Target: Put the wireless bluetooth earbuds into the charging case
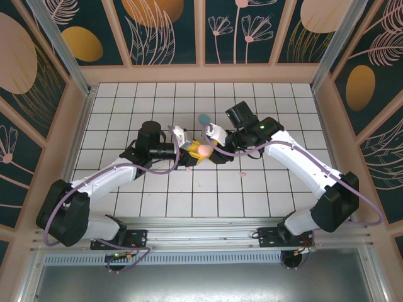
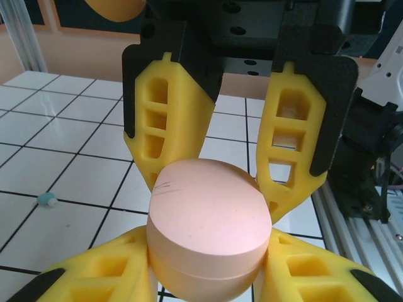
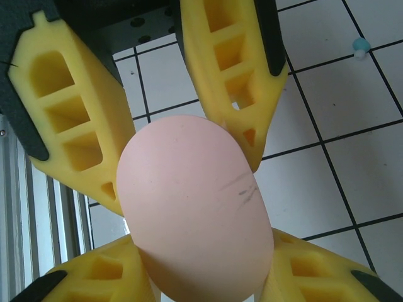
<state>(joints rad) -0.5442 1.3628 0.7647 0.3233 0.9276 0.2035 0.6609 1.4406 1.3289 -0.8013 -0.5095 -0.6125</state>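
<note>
A pale pink egg-shaped charging case [image 1: 203, 150] with its lid down is held above the tiles at the table's middle, gripped from both sides. My left gripper [image 2: 211, 251] is shut on the case [image 2: 211, 214], its yellow fingers pressed against the lower half. From the opposite side my right gripper [image 3: 201, 264] is shut on the same case [image 3: 189, 207]. One tiny teal earbud [image 2: 45, 200] lies on the tiles, also in the right wrist view [image 3: 360, 45]. Two pale pink earbuds [image 1: 187, 168] [image 1: 244, 175] lie on the tiles in front of the grippers.
A blue oval case [image 1: 204, 118] sits on the tiles just behind the two grippers. Wooden walls ring the white tiled table [image 1: 126, 107], and a metal rail [image 1: 201, 226] runs along the near edge.
</note>
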